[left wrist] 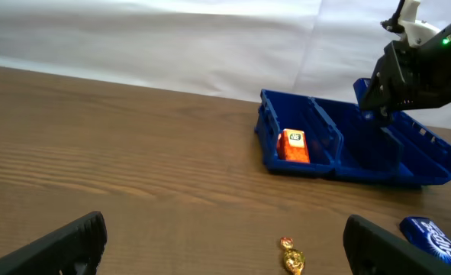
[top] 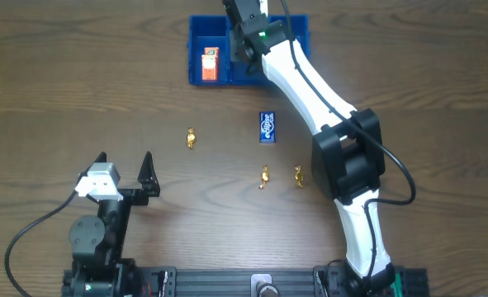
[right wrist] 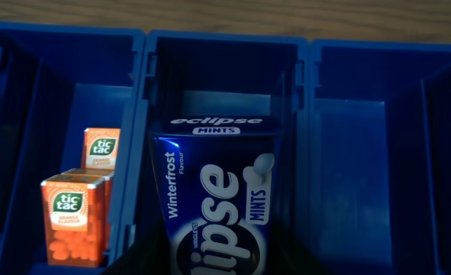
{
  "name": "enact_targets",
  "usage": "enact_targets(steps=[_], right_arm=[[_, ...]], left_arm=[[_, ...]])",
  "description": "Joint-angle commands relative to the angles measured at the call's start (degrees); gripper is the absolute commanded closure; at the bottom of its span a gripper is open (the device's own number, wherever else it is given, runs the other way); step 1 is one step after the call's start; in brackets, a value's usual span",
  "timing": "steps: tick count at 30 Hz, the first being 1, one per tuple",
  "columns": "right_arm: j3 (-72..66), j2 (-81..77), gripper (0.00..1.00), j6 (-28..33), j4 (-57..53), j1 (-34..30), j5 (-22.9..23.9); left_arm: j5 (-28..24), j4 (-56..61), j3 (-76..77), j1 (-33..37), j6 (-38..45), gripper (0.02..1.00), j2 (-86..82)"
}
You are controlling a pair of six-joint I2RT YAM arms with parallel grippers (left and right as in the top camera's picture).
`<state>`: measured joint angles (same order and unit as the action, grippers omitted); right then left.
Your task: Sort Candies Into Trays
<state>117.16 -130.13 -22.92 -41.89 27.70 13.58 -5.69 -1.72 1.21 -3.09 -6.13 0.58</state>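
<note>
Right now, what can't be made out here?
Top view: the right arm covers most of the tray beyond its left compartment.
Right wrist view: the held mint box hides much of the middle compartment's floor.
Left wrist view: the loose mint box is cut by the edge.
Top view: gold candies too small for detail.

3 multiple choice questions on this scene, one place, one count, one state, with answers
1. The blue mint box in the right gripper is over which part of the blue tray?
A) middle compartment B) left-end compartment C) right-end compartment
2. How many gold-wrapped candies lie on the table?
A) one B) three C) five
3. On the left gripper, the fingers are:
A) shut on a candy B) shut, empty C) open, empty

Answers:
1 A, the right wrist view shows it above the middle bay.
2 B, three show in the top view.
3 C, they stand apart with nothing between.
</note>
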Motion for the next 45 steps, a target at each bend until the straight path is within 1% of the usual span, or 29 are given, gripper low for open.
enact_targets(steps=[1, 2, 3, 4, 5, 6, 8, 12, 17, 23, 28, 31, 35, 39, 45], right_arm=[[0.46, -1.18, 0.66, -1.11, 0.2, 0.37, 0.26], [0.46, -1.2, 0.645, -1.14, 0.15, 0.37, 0.26], [0.46, -1.2, 0.592, -1.25, 0.04, 0.48, 0.28], [0.46, -1.2, 0.5, -1.25, -0.02, 0.57, 0.28], [0.46, -1.2, 0.29, -1.22, -0.2, 0.66, 0.28], [0.46, -1.2, 0.226, -1.22, -0.46, 0.7, 0.28], [0.46, -1.14, 0.18, -1.2, -1.16, 0.68, 0.26], [0.46, 0.79, 0.169, -1.05, -2.4, 0.68, -1.25], [0.02, 6.34, 0.169, -0.79, -6.56, 0.68, -1.2], [-8.66, 14.14, 0.169, -0.85, -11.39, 0.68, -1.18], [-20.83, 16.5, 0.169, -2.84, -10.45, 0.83, -1.29], [-27.26, 16.17, 0.169, -4.11, -7.87, 0.85, -2.12], [-33.29, 16.11, 0.169, -5.03, -4.35, 0.85, -4.72], [-37.0, 15.67, 0.169, -5.86, -2.03, 1.57, -6.86], [-37.31, 13.2, 0.167, -7.56, -1.42, 3.45, -7.3]], left_arm=[[-0.98, -2.19, -0.94, 0.24, 0.37, 0.02, -0.37], [-0.98, -2.19, -0.94, 0.24, 0.37, 0.023, -0.37], [-0.98, -2.19, -0.94, 0.24, 0.37, 0.023, -0.37], [-0.98, -2.19, -0.94, 0.24, 0.37, 0.02, -0.37], [-0.98, -2.19, -0.94, 0.24, 0.39, 0.02, -0.37], [-0.98, -2.19, -0.94, 0.24, 0.37, 0.02, -0.37], [-0.98, -2.19, -0.94, 0.24, 0.37, 0.02, -0.37], [-0.98, -2.19, -0.94, 0.24, 0.37, 0.02, -0.37], [-0.98, -2.19, -0.94, 0.24, 0.37, 0.02, -0.37], [-0.98, -2.19, -0.94, 0.24, 0.37, 0.02, -0.37], [-0.98, -2.19, -0.94, 0.24, 0.37, 0.02, -0.37], [-0.98, -2.19, -0.94, 0.24, 0.37, 0.02, -0.37], [-0.98, -2.19, -0.94, 0.24, 0.37, 0.018, -0.37], [-0.98, -2.19, -0.94, 0.24, 0.37, 0.023, -0.37], [-0.98, -2.19, -0.94, 0.24, 0.37, 0.02, -0.37]])
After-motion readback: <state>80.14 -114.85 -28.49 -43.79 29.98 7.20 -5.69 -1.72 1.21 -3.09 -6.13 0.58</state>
